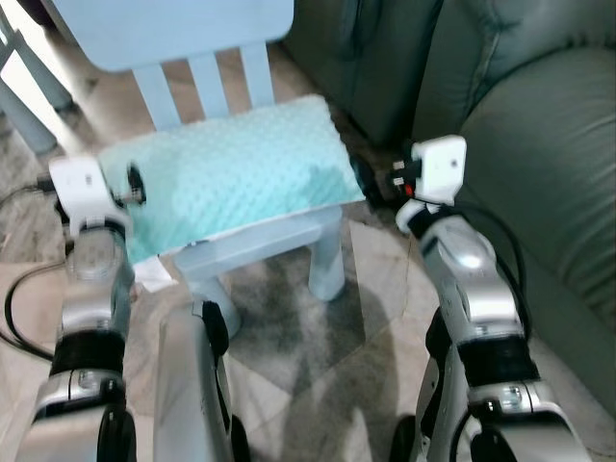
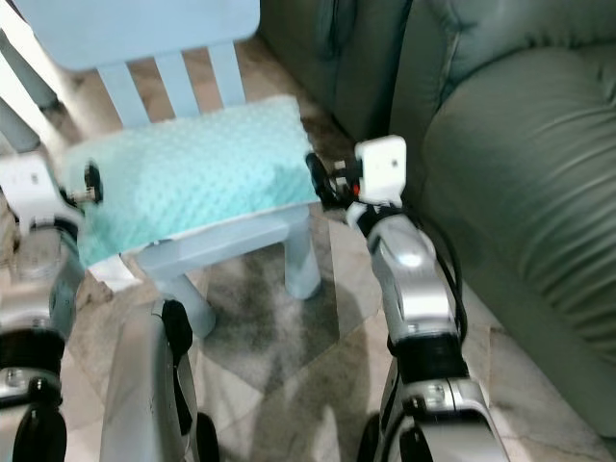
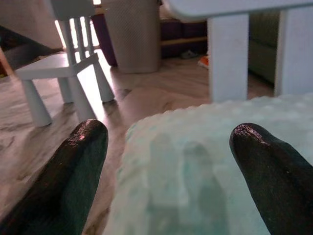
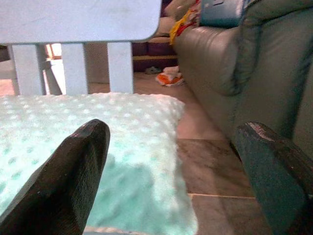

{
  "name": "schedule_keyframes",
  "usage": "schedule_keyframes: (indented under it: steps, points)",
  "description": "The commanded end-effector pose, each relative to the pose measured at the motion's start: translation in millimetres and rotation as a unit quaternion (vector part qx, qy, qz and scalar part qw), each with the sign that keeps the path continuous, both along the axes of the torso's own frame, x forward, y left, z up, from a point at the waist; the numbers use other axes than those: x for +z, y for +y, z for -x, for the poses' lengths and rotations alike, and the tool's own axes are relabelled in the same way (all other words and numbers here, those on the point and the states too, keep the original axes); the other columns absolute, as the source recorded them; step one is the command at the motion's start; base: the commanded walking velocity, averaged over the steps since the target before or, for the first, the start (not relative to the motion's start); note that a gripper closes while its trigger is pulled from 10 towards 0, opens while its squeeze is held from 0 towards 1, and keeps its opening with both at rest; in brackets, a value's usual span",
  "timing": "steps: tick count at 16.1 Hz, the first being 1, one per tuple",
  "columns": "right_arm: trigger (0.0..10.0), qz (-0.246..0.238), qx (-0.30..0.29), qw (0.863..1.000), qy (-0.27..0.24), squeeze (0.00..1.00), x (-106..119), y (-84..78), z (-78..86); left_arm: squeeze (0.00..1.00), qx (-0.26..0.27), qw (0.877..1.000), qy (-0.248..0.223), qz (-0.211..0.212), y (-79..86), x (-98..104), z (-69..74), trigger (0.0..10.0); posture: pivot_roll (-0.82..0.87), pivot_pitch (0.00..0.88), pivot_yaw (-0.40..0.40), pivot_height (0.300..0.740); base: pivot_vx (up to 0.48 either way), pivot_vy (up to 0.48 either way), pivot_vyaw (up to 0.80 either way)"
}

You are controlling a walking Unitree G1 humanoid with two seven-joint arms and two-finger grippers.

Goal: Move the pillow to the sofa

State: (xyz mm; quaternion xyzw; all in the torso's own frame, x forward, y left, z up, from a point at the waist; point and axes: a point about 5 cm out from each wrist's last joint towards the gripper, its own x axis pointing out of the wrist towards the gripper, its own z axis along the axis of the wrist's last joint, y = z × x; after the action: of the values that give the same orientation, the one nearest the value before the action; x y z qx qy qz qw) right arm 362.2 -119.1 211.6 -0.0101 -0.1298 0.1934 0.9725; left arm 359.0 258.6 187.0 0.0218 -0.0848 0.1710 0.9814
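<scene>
A marbled tile floor in grey and beige spreads under everything, seen from above past the robot's own silver legs and arms. Nearest the camera, the left gripper and the right gripper reach forward at either end of a small pale-blue chair. On the chair's seat lies the pillow, mint green with a dotted, bumpy cover, covering most of the seat and hanging a little past its near edge. The left gripper is at the pillow's left end with its two black fingers spread wide apart, one finger out beyond the pillow's edge and the other over the fabric; whether either one touches the fabric cannot be told. The right gripper is at the pillow's right end, fingers likewise wide apart, one over the pillow's corner and the other out over the floor beside the sofa. Neither gripper is closed on anything. Just right of the chair stands the sofa, dark grey-green leather, its arm close to the pillow's right corner. Behind the pillow rise the chair's slatted back and broad top rail. Farther off across the floor stands a second small white chair, with a tall grey bin beyond it, and some colourful clutter lies on the floor near the sofa's far end.
</scene>
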Motion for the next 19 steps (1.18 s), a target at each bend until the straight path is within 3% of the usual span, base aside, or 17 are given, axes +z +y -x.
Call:
schedule_keyframes:
  steps: [1,6,7,10,14,16,19]
  points:
    - [10.0,-0.004,0.005,1.000,-0.006,0.00,4.5,-3.9,-4.8,0.00,-0.007,1.000,0.012,-0.001,3.2,-4.6,-0.1,10.0,-0.01,0.248,0.058,0.322,0.000,0.000,0.00]
    - [10.0,-0.011,0.042,0.999,-0.011,0.00,33.0,-7.9,-32.8,0.00,0.013,0.999,0.008,0.037,14.2,8.1,-11.2,10.0,0.01,0.301,0.059,0.322,0.000,0.000,0.00]
    - [10.0,-0.005,0.056,0.998,-0.014,0.00,41.9,-3.7,-39.4,0.00,0.025,0.999,-0.003,0.039,24.4,18.6,-13.4,10.0,0.01,0.314,0.055,0.322,0.000,0.000,0.00]
    - [10.0,-0.025,0.086,0.996,0.005,0.00,43.8,4.9,-44.4,0.00,0.037,0.997,-0.012,0.074,34.4,28.2,-16.8,10.0,0.01,0.328,0.053,0.322,0.000,0.000,0.00]
    - [10.0,-0.108,0.165,0.978,0.066,0.00,34.3,28.3,-47.0,0.00,0.013,0.980,-0.010,0.198,39.0,36.1,-26.9,10.0,0.02,0.342,0.043,0.322,0.000,0.000,0.00]
    - [10.0,-0.122,0.183,0.973,0.077,0.00,32.6,37.3,-46.2,0.00,-0.006,0.970,-0.003,0.242,35.0,33.9,-29.7,10.0,0.02,0.342,0.041,0.322,0.000,0.000,0.00]
    - [10.0,-0.091,0.193,0.975,0.057,0.00,35.4,45.5,-44.9,0.00,-0.021,0.972,-0.009,0.235,34.2,36.1,-30.9,10.0,0.03,0.340,0.042,0.322,0.000,0.000,0.00]
